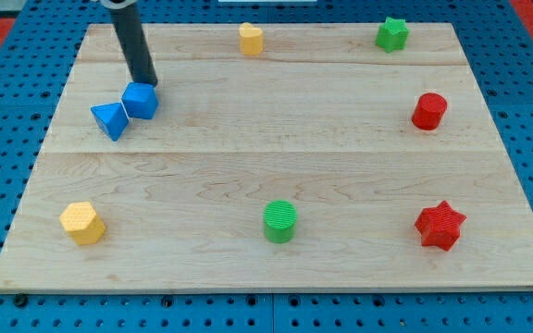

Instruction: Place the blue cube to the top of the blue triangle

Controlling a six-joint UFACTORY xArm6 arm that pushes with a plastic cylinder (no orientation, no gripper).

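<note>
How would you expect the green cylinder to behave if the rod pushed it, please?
The green cylinder stands upright on its flat end, so it would probably slide, not roll. It looks squat, so tipping seems unlikely. On the smooth wooden board, an off-centre push might spin it.

My tip (146,83) just above blue cube (141,100), cube touching blue triangle (110,120) at its upper right

You see of the arm only a straight, smooth, dark grey-black cylindrical rod, plain and unmarked, with a faint sheen along one side, a slightly wider light grey collar where it leaves the view's top, and a blunt end at my tip (145,83).
</note>
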